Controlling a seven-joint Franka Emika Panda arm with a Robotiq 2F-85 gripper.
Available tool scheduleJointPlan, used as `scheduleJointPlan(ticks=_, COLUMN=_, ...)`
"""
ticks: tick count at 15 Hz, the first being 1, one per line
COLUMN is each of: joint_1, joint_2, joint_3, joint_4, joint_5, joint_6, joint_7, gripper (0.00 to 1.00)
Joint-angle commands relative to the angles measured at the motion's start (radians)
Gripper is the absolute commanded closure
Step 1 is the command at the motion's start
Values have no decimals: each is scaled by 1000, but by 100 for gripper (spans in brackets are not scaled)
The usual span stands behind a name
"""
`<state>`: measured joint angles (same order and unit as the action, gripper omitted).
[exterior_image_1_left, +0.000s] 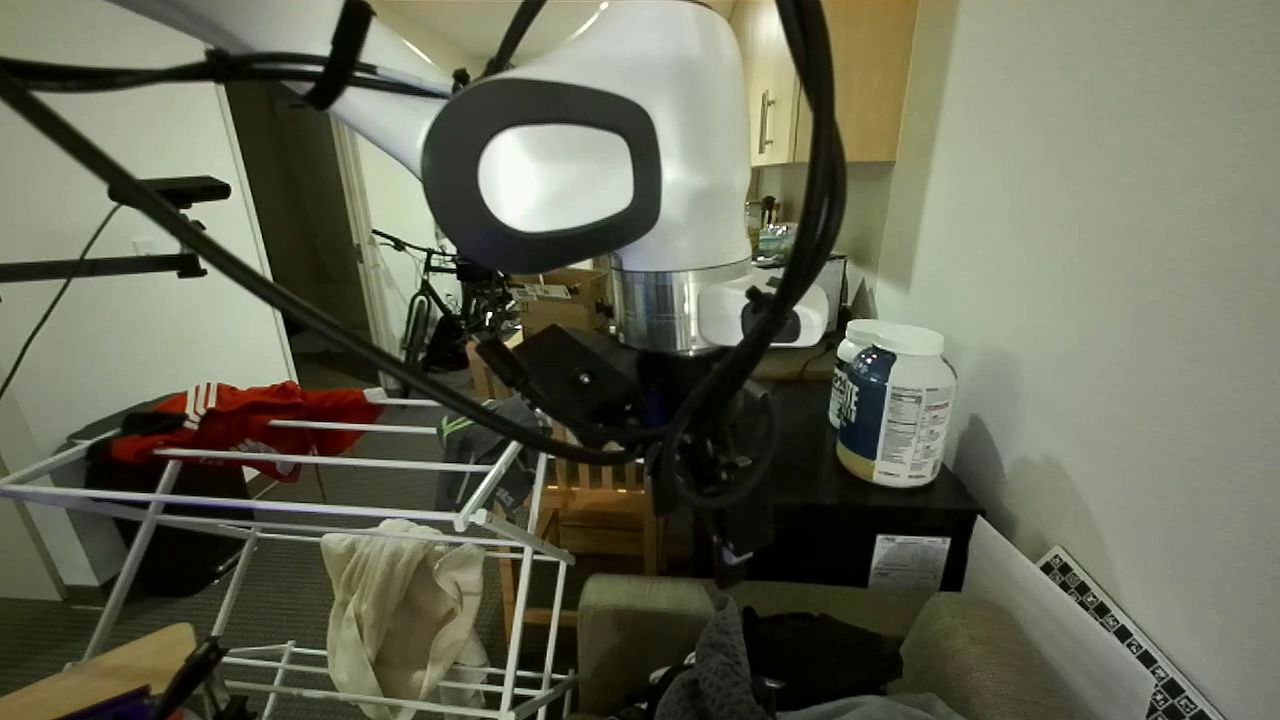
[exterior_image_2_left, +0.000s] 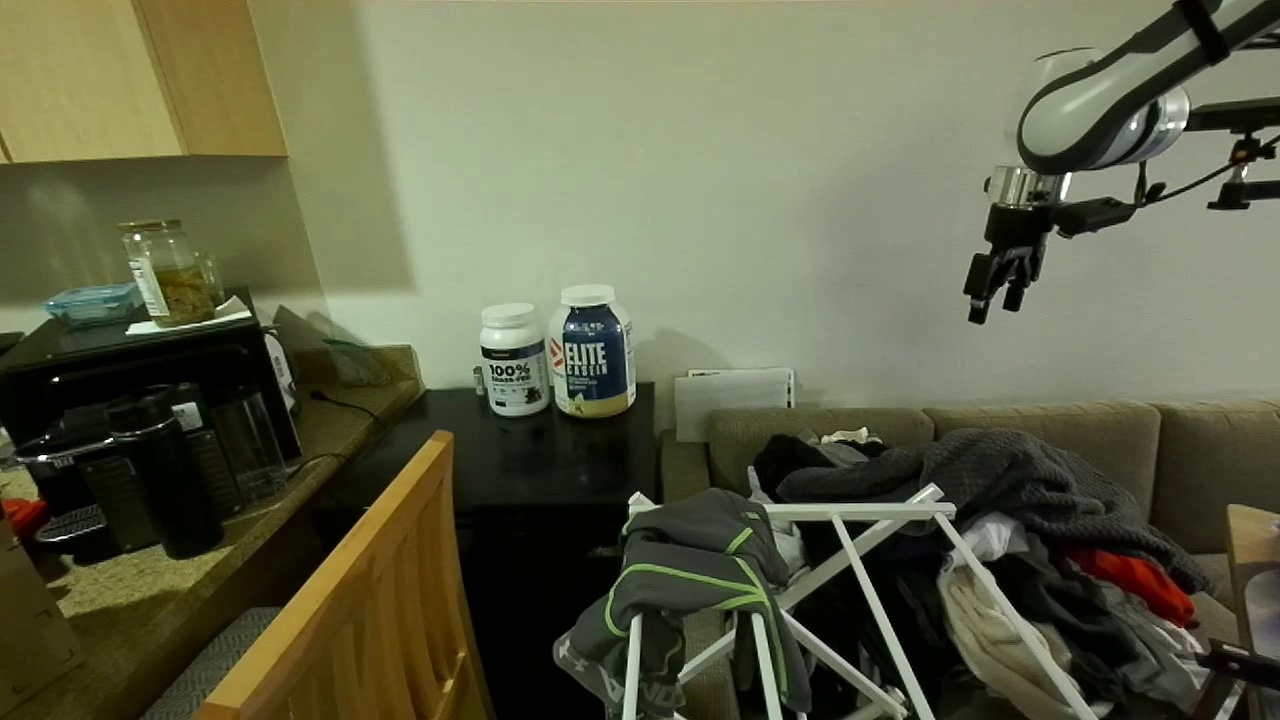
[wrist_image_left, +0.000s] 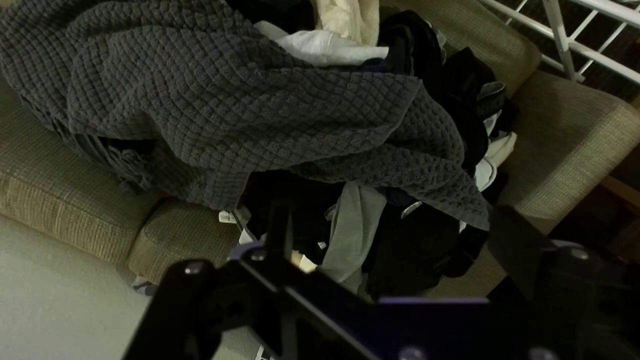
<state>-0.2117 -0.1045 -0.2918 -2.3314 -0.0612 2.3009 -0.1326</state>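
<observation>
My gripper (exterior_image_2_left: 996, 306) hangs in the air above the couch, pointing down, its two fingers apart with nothing between them. In the wrist view the gripper (wrist_image_left: 392, 220) stands open over a heap of clothes, its fingers blurred and dark. A dark grey waffle-textured towel (wrist_image_left: 225, 105) lies across the top of that heap. Below its edge show a light grey cloth (wrist_image_left: 352, 230) and black garments (wrist_image_left: 415, 250). White cloth (wrist_image_left: 327, 47) and a cream fleece (wrist_image_left: 350, 17) peek out behind the towel. The gripper touches none of these.
A white drying rack (exterior_image_1_left: 380, 510) holds a red garment (exterior_image_1_left: 260, 420), a cream cloth (exterior_image_1_left: 400, 600) and a grey-green garment (exterior_image_2_left: 690, 580). Two tubs, including a blue-labelled tub (exterior_image_2_left: 592, 355), stand on a black cabinet (exterior_image_2_left: 500, 460). A wooden chair (exterior_image_2_left: 390, 600) and kitchen counter (exterior_image_2_left: 240, 540) are nearby.
</observation>
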Motion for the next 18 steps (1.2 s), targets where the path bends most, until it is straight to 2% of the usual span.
scheduleJointPlan(ticks=1, joint_1=-13, joint_2=0, joint_3=13, joint_4=1, joint_5=2, joint_6=-2, joint_7=-1, gripper=0)
scheduleJointPlan(ticks=10, joint_1=-13, joint_2=0, joint_3=13, joint_4=1, joint_5=2, joint_6=-2, joint_7=-1, gripper=0)
scheduleJointPlan(ticks=14, joint_1=-13, joint_2=99, joint_3=22, joint_4=8, joint_5=-30, joint_6=41, joint_7=52, gripper=0)
scheduleJointPlan(ticks=18, joint_1=-12, joint_2=233, joint_3=23, joint_4=37, joint_5=-53, joint_6=77, joint_7=159, gripper=0)
